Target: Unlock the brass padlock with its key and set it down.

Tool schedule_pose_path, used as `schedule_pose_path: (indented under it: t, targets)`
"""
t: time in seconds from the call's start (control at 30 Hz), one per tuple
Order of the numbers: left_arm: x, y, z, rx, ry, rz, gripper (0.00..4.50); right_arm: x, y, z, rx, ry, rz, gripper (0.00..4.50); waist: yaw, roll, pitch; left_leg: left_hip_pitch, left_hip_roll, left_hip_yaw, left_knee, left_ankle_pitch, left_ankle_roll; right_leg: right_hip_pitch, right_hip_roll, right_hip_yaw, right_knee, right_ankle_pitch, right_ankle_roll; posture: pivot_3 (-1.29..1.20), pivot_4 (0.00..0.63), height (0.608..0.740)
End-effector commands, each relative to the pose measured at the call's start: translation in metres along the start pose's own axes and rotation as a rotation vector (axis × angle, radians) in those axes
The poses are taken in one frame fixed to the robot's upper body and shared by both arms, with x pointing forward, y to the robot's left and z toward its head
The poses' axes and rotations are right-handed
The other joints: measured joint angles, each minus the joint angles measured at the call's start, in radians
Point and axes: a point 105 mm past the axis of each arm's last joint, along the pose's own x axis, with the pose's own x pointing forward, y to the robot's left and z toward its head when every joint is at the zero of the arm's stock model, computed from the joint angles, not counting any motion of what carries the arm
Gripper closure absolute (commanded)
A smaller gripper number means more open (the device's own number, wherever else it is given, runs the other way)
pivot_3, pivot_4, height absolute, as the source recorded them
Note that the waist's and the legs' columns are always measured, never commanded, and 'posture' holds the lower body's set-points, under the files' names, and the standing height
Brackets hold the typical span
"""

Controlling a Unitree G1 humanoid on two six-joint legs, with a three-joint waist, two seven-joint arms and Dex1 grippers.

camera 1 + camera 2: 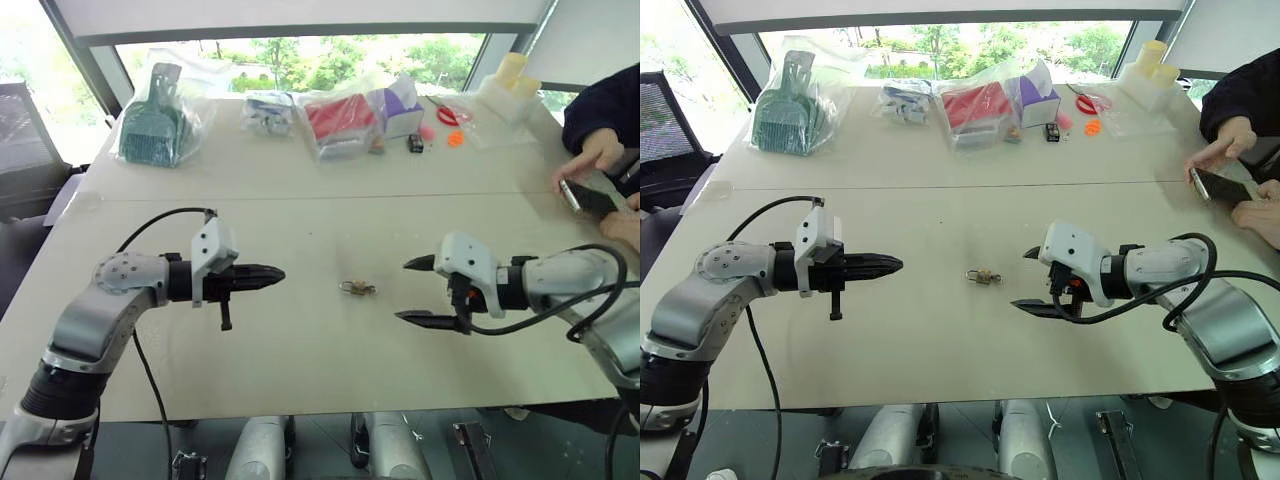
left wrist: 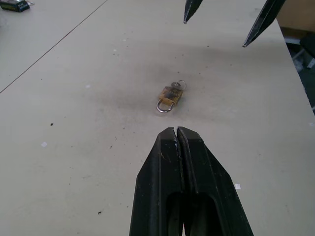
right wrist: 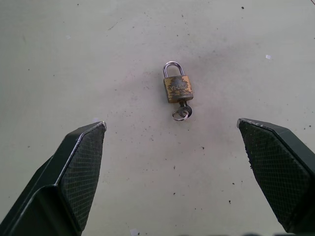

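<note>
One pale table [image 1: 300, 360] carries everything. Along its far edge lie four clear bags of goods [image 1: 335, 120], and a person's hand [image 1: 592, 152] rests at the far right corner. Two grippers hover above the near half: the left gripper [image 1: 278, 273] has its fingers pressed together, the right gripper [image 1: 410, 290] has its fingers spread wide, neither holding anything. Between them lies one brass padlock [image 3: 177, 88], flat on the table, with one key [image 3: 183, 111] in its base.

Person [image 1: 600, 150]: cut off by the right edge; only sleeve and hands show.
Bagged goods [image 1: 340, 120]: contents at upper centre too small to identify.
Key [image 3: 182, 112]: blade hidden inside the brass padlock [image 3: 177, 88].
</note>
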Motion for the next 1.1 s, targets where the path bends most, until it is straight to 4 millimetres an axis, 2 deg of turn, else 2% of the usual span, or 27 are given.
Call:
schedule_pose_path:
  t: [0.03, 0.33, 0.73, 1.03, 1.1]
  targets:
    - [0.000, -0.001, 0.006, 0.042, 0.002, -0.026, 4.50, -0.007, -0.004, 0.010, -0.047, -0.020, -0.024, 0.06, -0.001, 0.000, 0.000, 0.000, 0.000, 0.000, 0.000, 0.000, 0.000, 0.000, 0.000, 0.000, 0.000, 0.000, 0.000, 0.00, 0.150, 0.740]
    - [0.005, 0.003, 0.005, 0.062, 0.012, -0.033, 4.50, -0.011, -0.006, 0.009, -0.052, -0.008, -0.047, 0.06, 0.001, 0.000, 0.000, 0.000, 0.000, 0.000, 0.000, 0.000, 0.000, 0.000, 0.000, 0.000, 0.000, 0.000, 0.000, 0.00, 0.150, 0.740]
    - [0.031, 0.005, -0.003, 0.127, -0.004, -0.072, 4.50, -0.017, -0.007, 0.007, -0.066, 0.008, -0.108, 0.06, 0.001, 0.000, 0.000, 0.000, 0.000, 0.000, 0.000, 0.000, 0.000, 0.000, 0.000, 0.000, 0.000, 0.000, 0.001, 0.00, 0.150, 0.740]
    - [0.062, 0.001, -0.009, 0.154, -0.044, -0.136, 4.50, -0.024, 0.002, 0.004, -0.046, 0.033, -0.141, 0.06, 0.001, 0.000, 0.000, 0.000, 0.000, 0.000, 0.000, 0.000, 0.000, 0.001, 0.000, 0.000, 0.001, 0.001, 0.002, 0.00, 0.150, 0.740]
    - [0.073, 0.003, -0.014, 0.166, -0.039, -0.145, 3.94, -0.025, 0.006, 0.001, -0.038, 0.042, -0.147, 0.00, 0.007, 0.000, 0.000, 0.000, -0.001, 0.000, 0.001, 0.000, 0.000, 0.001, 0.000, 0.000, 0.001, 0.001, 0.002, 0.00, 0.150, 0.740]
